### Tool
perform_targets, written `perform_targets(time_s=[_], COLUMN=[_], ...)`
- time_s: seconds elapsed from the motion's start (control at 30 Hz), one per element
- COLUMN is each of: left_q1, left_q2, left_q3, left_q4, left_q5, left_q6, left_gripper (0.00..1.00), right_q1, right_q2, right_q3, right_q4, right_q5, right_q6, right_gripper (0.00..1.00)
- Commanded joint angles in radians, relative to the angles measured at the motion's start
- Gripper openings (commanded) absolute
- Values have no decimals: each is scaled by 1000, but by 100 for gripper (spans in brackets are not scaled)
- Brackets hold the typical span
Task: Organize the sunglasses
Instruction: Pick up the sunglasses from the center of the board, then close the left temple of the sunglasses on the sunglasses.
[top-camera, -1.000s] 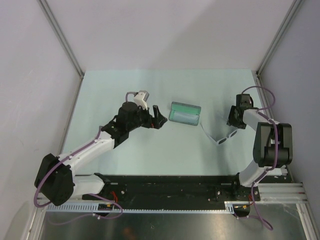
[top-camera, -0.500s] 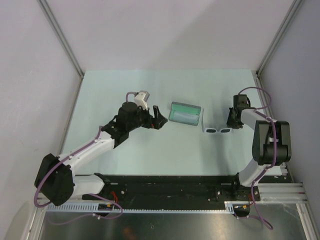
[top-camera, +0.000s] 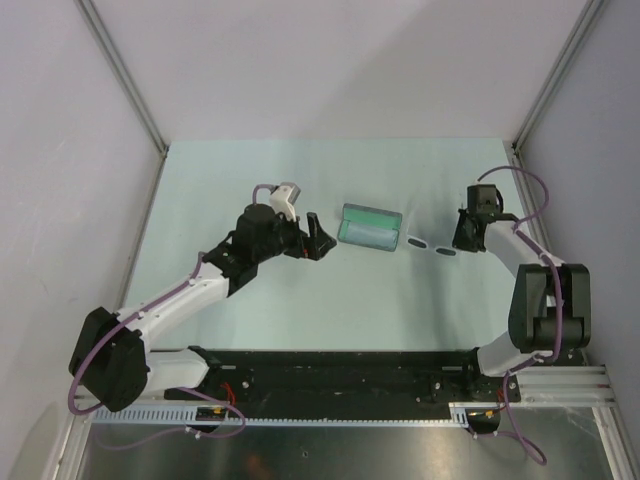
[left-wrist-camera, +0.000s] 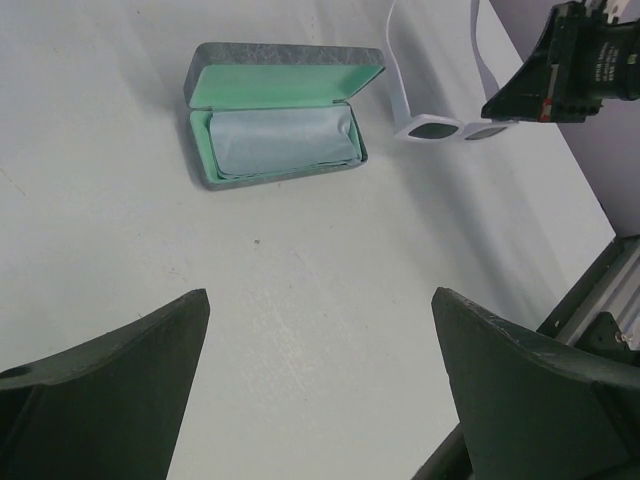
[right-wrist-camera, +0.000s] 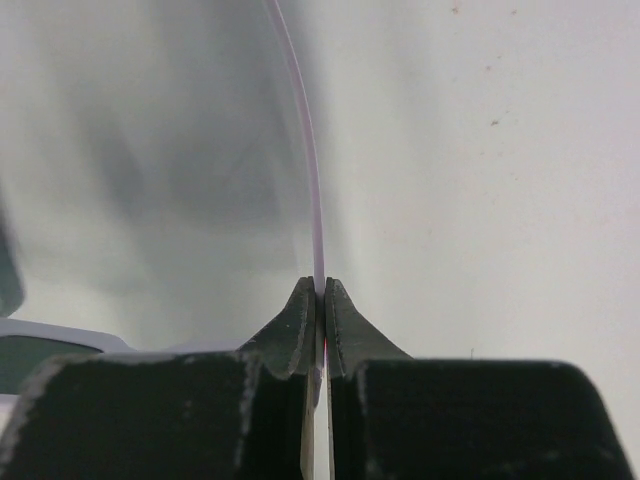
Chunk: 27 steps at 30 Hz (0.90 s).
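The sunglasses have a white frame and dark lenses, and they sit just right of the open grey case. In the left wrist view the sunglasses show their thin white arms running away from the lenses. My right gripper is shut on one thin white arm. From above, the right gripper is at the right end of the pair. My left gripper stands open and empty, left of the case.
A grey-blue cloth lies inside the case on its mint-green lining. Grey walls with metal corner posts enclose the table. The black base rail runs along the near edge.
The right gripper has closed on an arm of the sunglasses. The pair has moved away from the near edge and left, up beside the case. The left arm has stayed put.
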Motion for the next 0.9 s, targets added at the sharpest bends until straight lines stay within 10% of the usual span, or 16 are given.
perform_targets(time_s=[0.0,0.87], left_q1=[5,27], left_q2=[-40,-167], left_q3=[-6,342], left_q4=[30,30], left_q5=[38,676], left_q6=[-7,-75], left_gripper=[100,100], right_q1=[50,604], right_q2=[-124,-822], right_q3=[11,10], right_q4=[-34,49], right_q5=[-6,-79], right_q6=[27,-36], right_gripper=[0,0])
